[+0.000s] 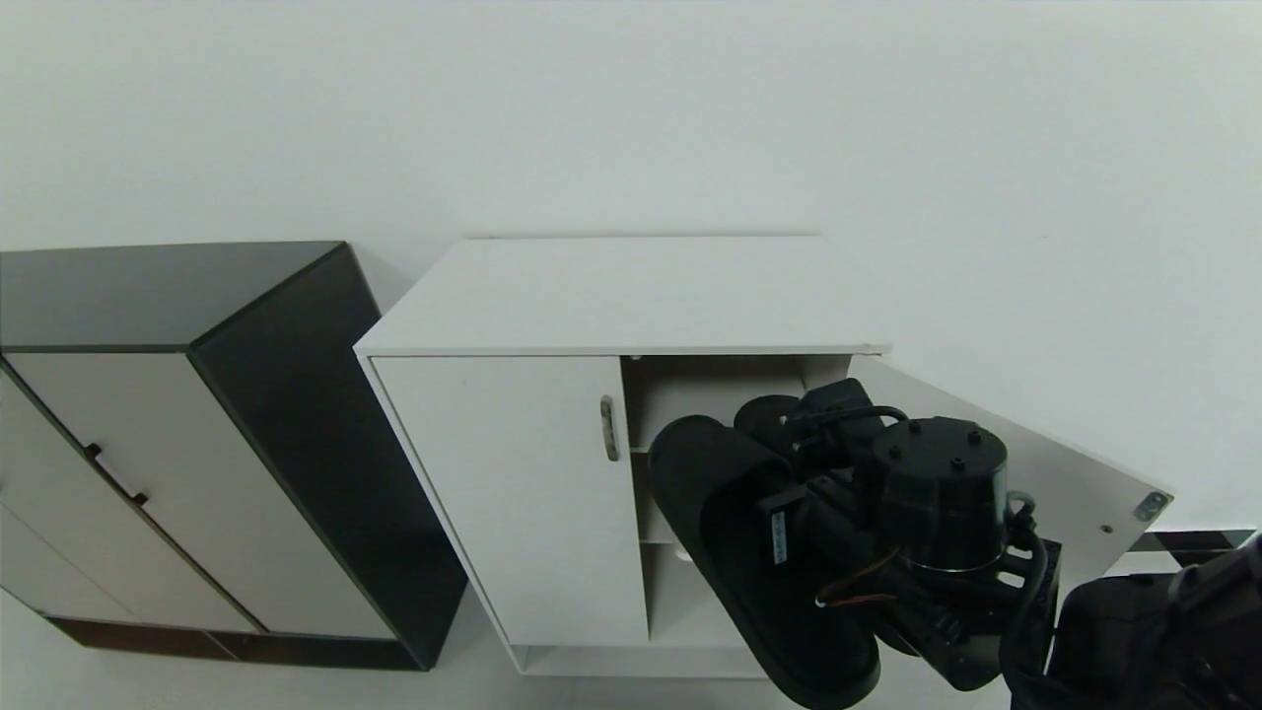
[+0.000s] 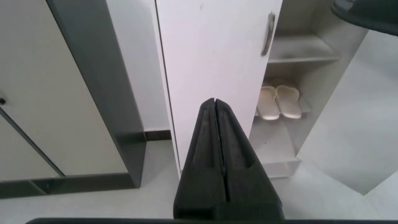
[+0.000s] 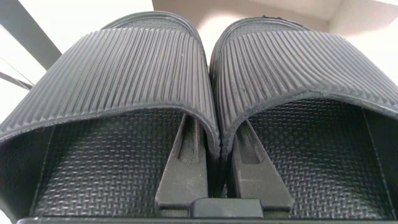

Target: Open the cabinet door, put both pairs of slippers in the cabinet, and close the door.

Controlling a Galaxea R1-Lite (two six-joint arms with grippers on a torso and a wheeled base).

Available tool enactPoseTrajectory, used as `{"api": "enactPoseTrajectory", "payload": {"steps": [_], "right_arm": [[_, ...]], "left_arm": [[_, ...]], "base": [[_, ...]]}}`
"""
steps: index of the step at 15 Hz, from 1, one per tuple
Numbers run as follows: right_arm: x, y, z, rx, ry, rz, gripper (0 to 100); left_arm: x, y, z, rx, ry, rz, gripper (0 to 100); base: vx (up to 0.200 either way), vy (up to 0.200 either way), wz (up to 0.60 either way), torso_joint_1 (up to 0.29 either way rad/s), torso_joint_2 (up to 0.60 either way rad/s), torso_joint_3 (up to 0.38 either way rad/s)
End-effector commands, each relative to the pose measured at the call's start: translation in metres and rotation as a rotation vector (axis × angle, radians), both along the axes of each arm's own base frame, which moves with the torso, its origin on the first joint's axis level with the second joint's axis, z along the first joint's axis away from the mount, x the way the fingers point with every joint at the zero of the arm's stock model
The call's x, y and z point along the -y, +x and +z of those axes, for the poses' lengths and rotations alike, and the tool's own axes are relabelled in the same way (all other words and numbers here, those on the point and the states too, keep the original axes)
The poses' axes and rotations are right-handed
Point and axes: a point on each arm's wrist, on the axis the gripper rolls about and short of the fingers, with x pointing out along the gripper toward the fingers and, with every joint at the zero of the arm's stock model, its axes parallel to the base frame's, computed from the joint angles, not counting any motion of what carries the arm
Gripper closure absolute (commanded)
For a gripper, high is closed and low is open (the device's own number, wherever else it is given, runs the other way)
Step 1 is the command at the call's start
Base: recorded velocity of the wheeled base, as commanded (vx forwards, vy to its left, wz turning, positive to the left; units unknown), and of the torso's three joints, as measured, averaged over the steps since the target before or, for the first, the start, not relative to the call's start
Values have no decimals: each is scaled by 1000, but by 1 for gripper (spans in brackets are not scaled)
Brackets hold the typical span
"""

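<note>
Light bright and even in my head view; cabinet [image 1: 631, 296] interior shaded (top compartment [image 1: 720, 385] darkest); background behind my held slippers [image 3: 149, 68] overexposed.

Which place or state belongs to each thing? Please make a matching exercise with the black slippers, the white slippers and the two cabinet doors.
Things:
1. black slippers
2. white slippers
3. left door
4. right door

Places or states:
A. swung open
B. lying inside the cabinet
C. closed
D. held by the right gripper

Pairs: 1-D, 2-B, 3-C, 4-A
</note>
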Motion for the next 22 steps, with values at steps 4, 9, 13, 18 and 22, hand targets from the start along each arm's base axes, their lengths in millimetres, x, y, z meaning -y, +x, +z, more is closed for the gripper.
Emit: {"api": "enactPoseTrajectory", "payload": {"steps": [4, 9, 13, 18, 22], "right_arm": [[0, 0, -1, -2, -2, 1, 100], [-1, 0, -2, -4, -5, 1, 100], [-1, 0, -3, -8, -7, 1, 100], [-2, 1, -6, -12, -11, 1, 100], [-2, 1, -8, -12, -11, 2, 100]], "left_arm": [[0, 0, 0, 0, 0, 1, 100], [0, 0, 0, 0, 0, 1, 100], [0, 0, 0, 0, 0, 1, 100], [0, 0, 0, 0, 0, -1, 100], [0, 0, 0, 0, 0, 1, 100]], "base": [[0, 0, 0, -211, 529, 316], [0, 0, 0, -187, 503, 316], [0, 0, 0, -154, 478, 325], [0, 0, 0, -121, 458, 340], [0, 0, 0, -54, 438, 377]]}}
